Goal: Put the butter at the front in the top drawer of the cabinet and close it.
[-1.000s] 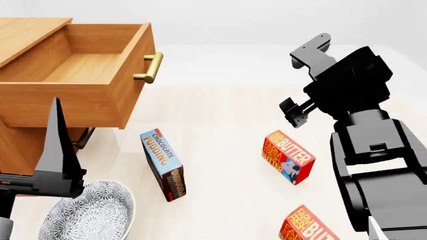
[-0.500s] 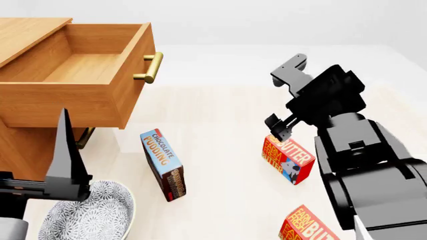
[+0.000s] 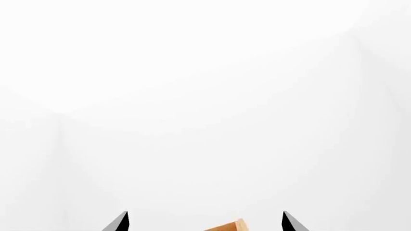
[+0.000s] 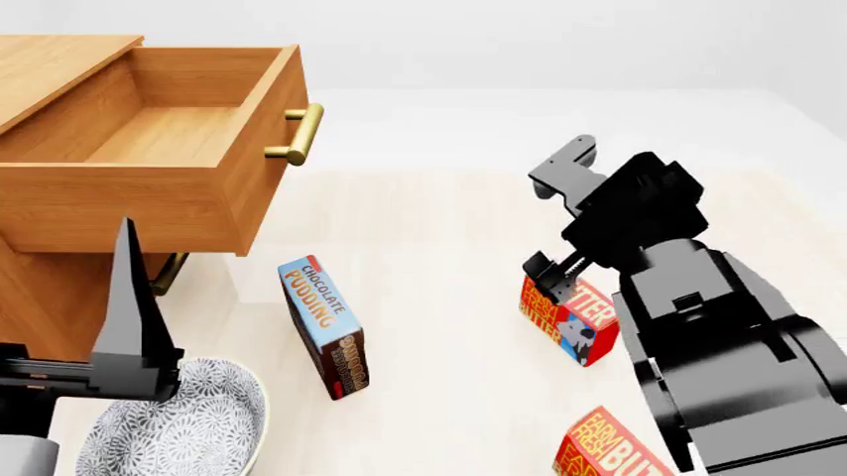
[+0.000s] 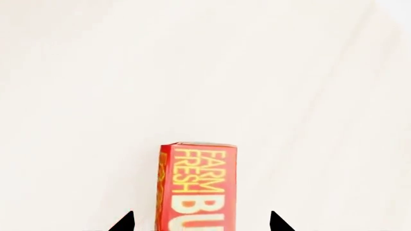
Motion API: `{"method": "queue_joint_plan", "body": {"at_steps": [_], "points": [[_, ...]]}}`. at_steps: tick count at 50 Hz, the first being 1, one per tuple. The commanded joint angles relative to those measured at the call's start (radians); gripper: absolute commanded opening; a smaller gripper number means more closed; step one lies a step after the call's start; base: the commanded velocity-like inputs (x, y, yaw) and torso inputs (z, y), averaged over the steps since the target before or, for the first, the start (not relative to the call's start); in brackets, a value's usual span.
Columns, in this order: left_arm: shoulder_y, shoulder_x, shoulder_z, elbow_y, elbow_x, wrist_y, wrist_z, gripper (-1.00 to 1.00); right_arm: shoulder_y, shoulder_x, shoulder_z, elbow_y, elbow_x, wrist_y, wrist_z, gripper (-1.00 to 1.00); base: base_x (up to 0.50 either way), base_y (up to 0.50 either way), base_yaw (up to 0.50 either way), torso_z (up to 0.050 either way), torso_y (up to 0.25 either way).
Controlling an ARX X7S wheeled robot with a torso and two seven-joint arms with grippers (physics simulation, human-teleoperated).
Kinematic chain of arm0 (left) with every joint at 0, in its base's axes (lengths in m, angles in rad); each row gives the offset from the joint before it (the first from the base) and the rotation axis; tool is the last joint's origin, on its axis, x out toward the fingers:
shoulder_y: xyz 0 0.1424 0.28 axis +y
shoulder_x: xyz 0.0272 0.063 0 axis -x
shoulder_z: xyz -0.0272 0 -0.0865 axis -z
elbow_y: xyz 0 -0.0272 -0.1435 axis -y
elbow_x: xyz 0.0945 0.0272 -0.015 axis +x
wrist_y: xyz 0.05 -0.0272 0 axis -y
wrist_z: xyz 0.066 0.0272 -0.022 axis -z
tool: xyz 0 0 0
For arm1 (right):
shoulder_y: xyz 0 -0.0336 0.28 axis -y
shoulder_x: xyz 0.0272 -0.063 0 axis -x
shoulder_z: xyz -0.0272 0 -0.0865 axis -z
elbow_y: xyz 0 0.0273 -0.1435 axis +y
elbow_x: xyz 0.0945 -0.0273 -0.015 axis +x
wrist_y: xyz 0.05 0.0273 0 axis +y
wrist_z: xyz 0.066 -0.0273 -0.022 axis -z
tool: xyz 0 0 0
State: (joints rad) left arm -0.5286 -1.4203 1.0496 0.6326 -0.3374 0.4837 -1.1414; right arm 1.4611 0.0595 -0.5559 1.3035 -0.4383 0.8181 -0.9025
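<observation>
Descent of the black right gripper [image 4: 553, 226] onto the small red-orange butter carton [image 4: 572, 319].
Its fingers [image 5: 126, 222] stay spread beside the carton; nothing pinched, light brown wooden top drawer [image 4: 159, 134] waits open.

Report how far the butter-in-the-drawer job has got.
Done: the top drawer stands pulled out and empty. In hand: the right gripper, jaws open, is over a butter carton on the floor, not yet gripping. Left: grasp it, place it in the drawer, and shut the drawer. The left gripper is idle, jaws open.
</observation>
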Motion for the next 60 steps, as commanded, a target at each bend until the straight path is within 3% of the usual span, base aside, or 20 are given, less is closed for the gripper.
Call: {"method": "queue_joint_plan", "body": {"at_steps": [1,29,45,60], "points": [[0.004,0.004,-0.002,-0.003,0.001,0.001,-0.001,1.0,-0.017,0.008,-0.062,0.002,0.07,0.009,0.017,1.0,0.0,0.0,0.0,0.0,0.0],[-0.004,0.009,-0.014,-0.016,-0.035,0.006,0.03,1.0,-0.076,0.044,-0.125,-0.013,0.149,0.029,0.006,1.0,0.0,0.0,0.0,0.0,0.0],[-0.003,0.014,-0.018,-0.024,-0.045,0.016,0.04,1.0,-0.14,0.111,-0.133,-0.212,0.137,0.159,-0.02,1.0,0.0,0.0,0.0,0.0,0.0],[0.0,0.017,-0.021,-0.03,-0.048,0.022,0.044,1.0,-0.134,0.101,-0.133,-0.162,0.144,0.14,0.002,1.0,0.0,0.0,0.0,0.0,0.0]]}}
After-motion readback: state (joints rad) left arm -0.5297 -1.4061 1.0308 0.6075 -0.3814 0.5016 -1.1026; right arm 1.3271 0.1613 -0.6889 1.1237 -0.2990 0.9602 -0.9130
